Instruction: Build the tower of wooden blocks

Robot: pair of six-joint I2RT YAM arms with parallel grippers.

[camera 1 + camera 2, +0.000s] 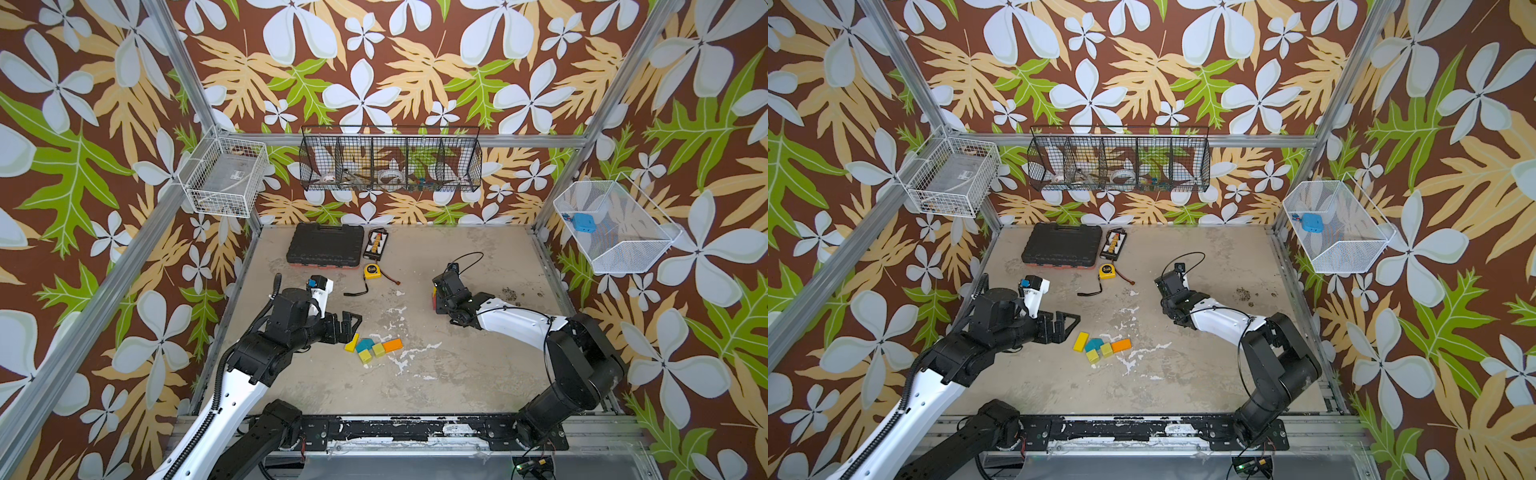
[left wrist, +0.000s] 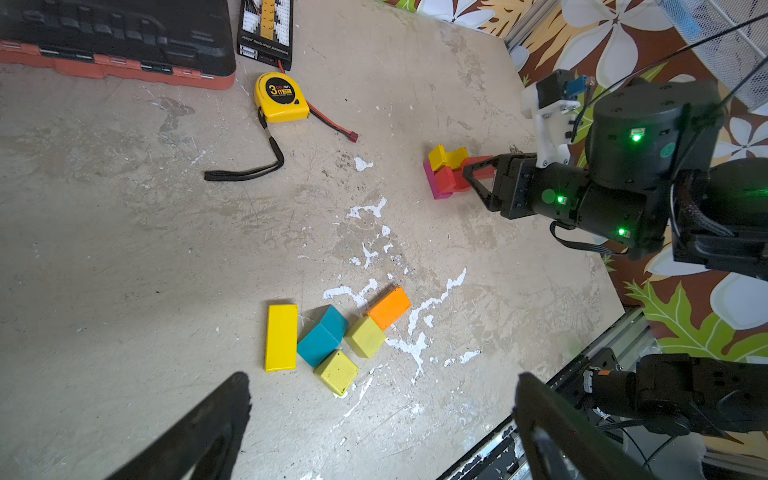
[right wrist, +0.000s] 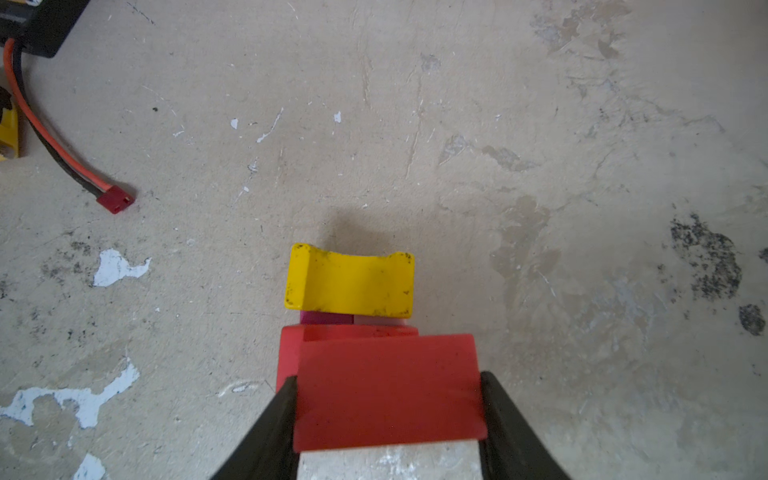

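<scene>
Pinching one red block (image 3: 388, 395), right claw (image 3: 389, 377) at tower (image 2: 446, 172), right half of surface (image 2: 124, 249): one yellow arch (image 3: 351, 282), magenta base (image 2: 434, 187). Left claw (image 2: 383, 376) spread beside five loose blocks (image 1: 365, 345): one yellow brick (image 2: 281, 336), one teal block (image 2: 322, 338), one orange brick (image 2: 389, 307), two lime cubes (image 2: 365, 336). Tape measure (image 2: 281, 97): "3m".

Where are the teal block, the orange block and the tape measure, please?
teal block (image 2: 318, 345): left wrist view, top face.
orange block (image 2: 390, 307): left wrist view, top face.
tape measure (image 2: 281, 93): left wrist view, black label.
</scene>
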